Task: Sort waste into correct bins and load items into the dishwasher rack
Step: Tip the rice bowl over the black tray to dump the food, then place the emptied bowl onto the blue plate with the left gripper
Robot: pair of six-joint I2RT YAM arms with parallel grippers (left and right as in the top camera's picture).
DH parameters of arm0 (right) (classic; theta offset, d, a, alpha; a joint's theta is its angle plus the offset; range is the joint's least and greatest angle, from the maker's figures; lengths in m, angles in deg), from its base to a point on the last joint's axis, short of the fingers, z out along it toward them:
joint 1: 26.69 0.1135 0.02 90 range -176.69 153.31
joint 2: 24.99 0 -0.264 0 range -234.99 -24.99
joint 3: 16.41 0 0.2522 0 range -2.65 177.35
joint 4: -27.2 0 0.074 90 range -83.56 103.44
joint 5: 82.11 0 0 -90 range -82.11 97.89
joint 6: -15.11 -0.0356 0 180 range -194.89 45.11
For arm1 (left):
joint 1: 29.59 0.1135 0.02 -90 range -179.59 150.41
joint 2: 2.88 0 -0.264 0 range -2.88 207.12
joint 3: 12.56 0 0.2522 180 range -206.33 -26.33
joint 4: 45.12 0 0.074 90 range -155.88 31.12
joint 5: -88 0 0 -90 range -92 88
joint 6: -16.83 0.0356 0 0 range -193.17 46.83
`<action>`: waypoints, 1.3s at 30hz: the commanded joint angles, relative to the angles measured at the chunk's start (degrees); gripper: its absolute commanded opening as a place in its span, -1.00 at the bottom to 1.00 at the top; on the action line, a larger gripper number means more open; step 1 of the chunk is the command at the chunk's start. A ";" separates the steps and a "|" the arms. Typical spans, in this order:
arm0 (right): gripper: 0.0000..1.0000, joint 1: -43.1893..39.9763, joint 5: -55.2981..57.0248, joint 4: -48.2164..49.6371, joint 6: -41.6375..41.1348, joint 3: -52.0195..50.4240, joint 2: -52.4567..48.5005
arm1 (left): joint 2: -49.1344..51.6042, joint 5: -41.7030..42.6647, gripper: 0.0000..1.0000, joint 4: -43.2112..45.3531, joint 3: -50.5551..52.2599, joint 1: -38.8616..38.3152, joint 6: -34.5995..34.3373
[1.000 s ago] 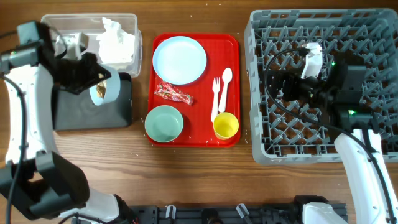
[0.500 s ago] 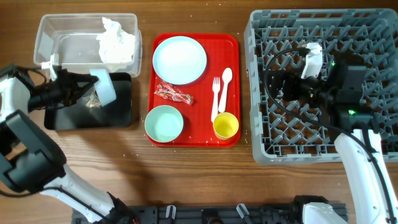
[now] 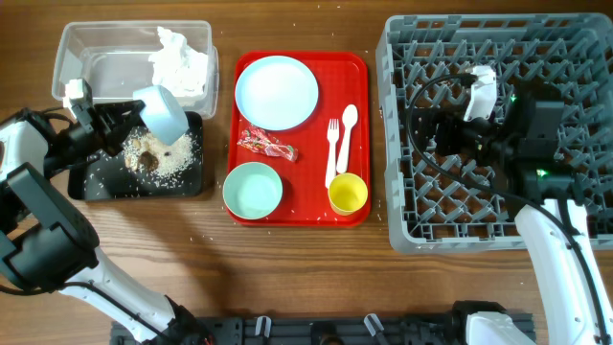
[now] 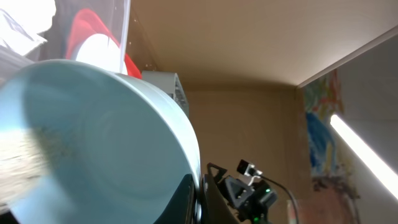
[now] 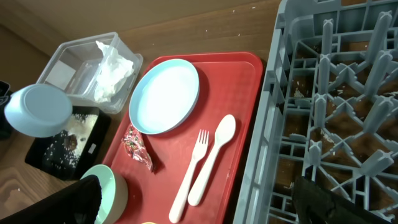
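Observation:
My left gripper (image 3: 132, 121) is shut on the rim of a pale blue-green bowl (image 3: 165, 113), held tipped mouth-down over the black tray (image 3: 101, 182); the bowl fills the left wrist view (image 4: 93, 137). Brown food scraps with white grains (image 3: 155, 158) lie in that tray. The napkin (image 3: 179, 60) lies in the clear tub (image 3: 72, 48). The plate (image 3: 277, 92), red wrapper (image 3: 266, 144), fork (image 3: 332, 153), spoon (image 3: 348, 129), second bowl (image 3: 253, 189) and yellow cup (image 3: 348, 193) sit on the red serving tray. My right gripper (image 3: 448, 134) is open and empty over the grey rack (image 3: 402, 220).
The red serving tray (image 3: 305, 213) lies between the bins and the rack. White grains are scattered on the wooden table around the black tray. The right wrist view shows the rack wall (image 5: 273, 93) beside the spoon (image 5: 214, 155) and fork (image 5: 189, 180).
My left arm swung left and turned the bowl mouth-down. Scraps and rice now lie spread in the black tray. The right arm has not moved.

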 commanded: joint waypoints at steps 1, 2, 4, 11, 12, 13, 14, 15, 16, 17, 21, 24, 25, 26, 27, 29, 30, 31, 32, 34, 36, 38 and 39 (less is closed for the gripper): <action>0.99 -0.22 -0.52 0.13 0.02 0.85 -0.04 | 0.02 2.95 -0.92 -1.14 0.15 0.46 -0.70; 0.99 -0.22 -0.52 0.13 0.04 0.85 -0.04 | 0.02 2.95 -0.92 -1.25 0.15 0.59 -0.72; 0.99 -0.22 -0.52 0.13 0.04 0.85 -0.04 | 0.02 2.95 -0.91 -1.60 0.15 0.72 -0.72; 0.99 -0.22 -0.55 0.22 0.02 0.85 -0.04 | -0.15 -0.44 -0.92 -0.07 0.15 1.95 -6.14; 0.99 -0.22 -0.55 0.17 0.02 0.85 -0.04 | -0.31 -0.48 -0.92 -1.29 0.15 1.92 -4.90; 0.99 -0.22 -0.55 0.20 0.04 0.85 -0.04 | -0.33 -0.66 -0.92 -2.16 0.15 1.84 -3.91; 1.00 -0.22 -0.55 0.26 0.02 0.85 -0.04 | -0.35 -0.92 -0.92 -3.72 0.15 1.66 -2.19; 1.00 -0.22 -0.55 0.42 0.00 0.85 -0.04 | -0.35 -0.92 -0.92 -4.74 0.15 1.53 -0.98; 0.99 -0.22 -0.57 0.59 -0.02 0.85 -0.04 | -0.35 -0.92 -0.92 -5.79 0.15 1.38 0.42; 1.00 -0.22 -0.57 0.76 -0.02 0.85 -0.04 | -0.35 -0.92 -0.92 -6.32 0.15 1.20 1.18; 1.00 -0.22 -0.57 0.79 -0.02 0.85 -0.04 | -0.55 -1.60 -0.92 -7.06 0.15 0.44 3.04; 0.99 -0.22 -0.57 0.70 -0.02 0.85 -0.04 | -0.96 -2.73 -0.92 -7.21 0.15 -0.33 3.02; 0.99 -0.22 -0.57 0.68 -0.02 0.85 -0.04 | -1.22 -3.39 -0.92 -7.26 0.15 -0.66 3.04; 0.99 -0.22 -0.57 0.68 -0.02 0.85 -0.04 | -1.53 -4.02 -0.92 -7.23 0.15 -0.98 3.04; 1.00 -0.22 -0.57 0.70 -0.07 0.85 -0.04 | -1.84 -4.50 -0.92 -7.23 0.15 -1.36 3.04; 1.00 -0.22 -0.57 0.79 -0.17 0.85 -0.04 | -2.78 -4.61 -0.92 -7.26 0.15 -2.16 3.02; 1.00 -0.22 -0.57 0.81 -0.15 0.85 -0.04 | -3.37 -4.63 -0.92 -7.23 0.15 -2.58 3.02; 0.99 -0.22 -0.57 0.81 -0.15 0.85 -0.04 | -4.26 -4.68 -0.92 -7.23 0.15 -3.10 3.02; 1.00 -0.22 -0.57 0.81 -0.13 0.85 -0.04 | -5.11 -4.87 -0.92 -7.21 0.15 -3.61 3.04; 1.00 -0.22 -0.57 0.81 -0.15 0.85 -0.04 | -7.30 -5.77 -0.92 -6.91 0.15 -4.83 2.99; 1.00 -0.22 -0.57 0.79 -0.15 0.85 -0.04 | -9.66 -6.10 -0.92 -6.12 0.13 -6.49 2.99; 1.00 -0.22 -0.57 0.81 -0.17 0.85 -0.04 | -11.50 -6.10 -0.92 -4.15 0.13 -8.46 2.45; 0.99 -0.22 -0.57 0.81 -0.13 0.85 -0.04 | -12.74 -6.12 -0.92 -1.95 0.13 -10.29 1.68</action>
